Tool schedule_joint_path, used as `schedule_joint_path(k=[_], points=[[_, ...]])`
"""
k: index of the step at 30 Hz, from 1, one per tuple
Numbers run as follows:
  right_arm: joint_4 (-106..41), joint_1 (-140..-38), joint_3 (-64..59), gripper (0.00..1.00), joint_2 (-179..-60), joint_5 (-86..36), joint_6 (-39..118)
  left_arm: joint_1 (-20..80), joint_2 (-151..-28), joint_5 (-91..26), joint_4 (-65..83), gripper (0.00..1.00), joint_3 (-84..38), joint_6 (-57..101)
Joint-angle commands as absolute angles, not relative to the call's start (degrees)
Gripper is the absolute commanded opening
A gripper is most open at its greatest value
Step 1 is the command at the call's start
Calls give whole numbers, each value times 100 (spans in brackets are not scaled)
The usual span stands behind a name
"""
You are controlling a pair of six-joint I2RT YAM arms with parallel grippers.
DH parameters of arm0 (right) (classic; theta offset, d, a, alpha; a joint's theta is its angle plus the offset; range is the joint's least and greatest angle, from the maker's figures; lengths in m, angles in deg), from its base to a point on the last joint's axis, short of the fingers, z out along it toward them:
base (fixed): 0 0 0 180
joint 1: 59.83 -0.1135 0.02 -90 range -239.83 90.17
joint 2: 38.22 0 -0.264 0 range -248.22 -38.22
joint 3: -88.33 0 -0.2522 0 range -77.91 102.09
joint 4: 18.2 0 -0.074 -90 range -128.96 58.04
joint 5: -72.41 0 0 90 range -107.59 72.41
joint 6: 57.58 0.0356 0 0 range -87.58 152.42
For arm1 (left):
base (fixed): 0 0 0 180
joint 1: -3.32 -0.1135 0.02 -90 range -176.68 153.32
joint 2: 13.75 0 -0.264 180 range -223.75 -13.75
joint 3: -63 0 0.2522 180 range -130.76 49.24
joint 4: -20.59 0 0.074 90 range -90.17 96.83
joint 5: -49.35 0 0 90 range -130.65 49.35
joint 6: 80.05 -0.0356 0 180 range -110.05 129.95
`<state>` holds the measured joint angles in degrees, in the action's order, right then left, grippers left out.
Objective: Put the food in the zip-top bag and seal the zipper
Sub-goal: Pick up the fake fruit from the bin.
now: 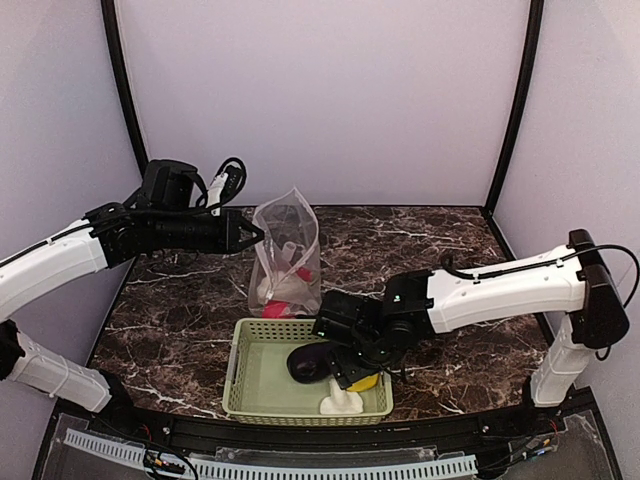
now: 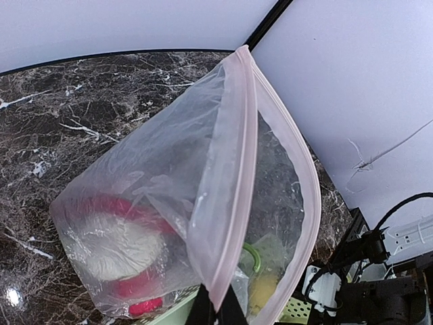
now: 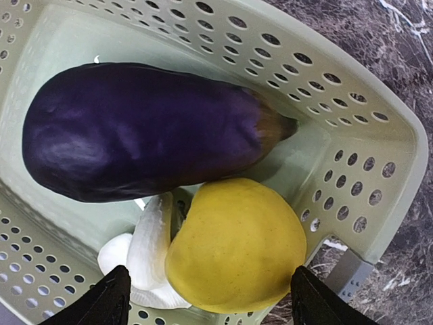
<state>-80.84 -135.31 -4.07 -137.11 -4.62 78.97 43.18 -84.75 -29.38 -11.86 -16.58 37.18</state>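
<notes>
My left gripper [image 1: 252, 233] is shut on the pinkish zip strip [image 2: 240, 156] of the clear zip-top bag [image 1: 288, 250] and holds its mouth up and open; its fingers [image 2: 203, 313] pinch the strip's edge. Inside the bag lie a white cauliflower [image 2: 111, 247] and red food [image 2: 145, 306]. My right gripper [image 3: 211, 301] is open, low in the green basket [image 3: 352, 135], its fingers either side of the yellow pepper [image 3: 237, 254] without touching it. The purple eggplant [image 3: 149, 132] and white mushroom [image 3: 145, 257] lie beside the pepper. The slider is not visible.
The basket [image 1: 255, 370] sits at the table's near edge, right in front of the bag. The dark marble table [image 1: 450, 240] is walled by pale panels behind and on both sides. Cables hang by the left wrist [image 1: 232, 175].
</notes>
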Motion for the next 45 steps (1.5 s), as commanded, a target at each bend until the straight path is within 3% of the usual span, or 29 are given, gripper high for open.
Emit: schedule_joint_path(k=[1, 18, 28, 38, 45], points=[[-8670, -13631, -191, 80, -13838, -41, 8234, 4274, -8295, -2890, -1157, 1, -1566, 3719], [-8575, -13624, -141, 80, -14265, -23, 8306, 4263, -8303, -2868, -1146, 1, -1571, 3703], [-8574, -13604, -157, 64, -14209, 81, 8382, 4261, -8301, -2853, -1119, 1, -1568, 3703], [-8429, -13592, -246, 59, -13628, 159, 8373, 4246, -8254, -2876, -1153, 1, -1562, 3696], [-7951, -13593, -749, 58, -12393, 95, 8074, 4232, -8248, -2833, -1209, 1, -1584, 3666]])
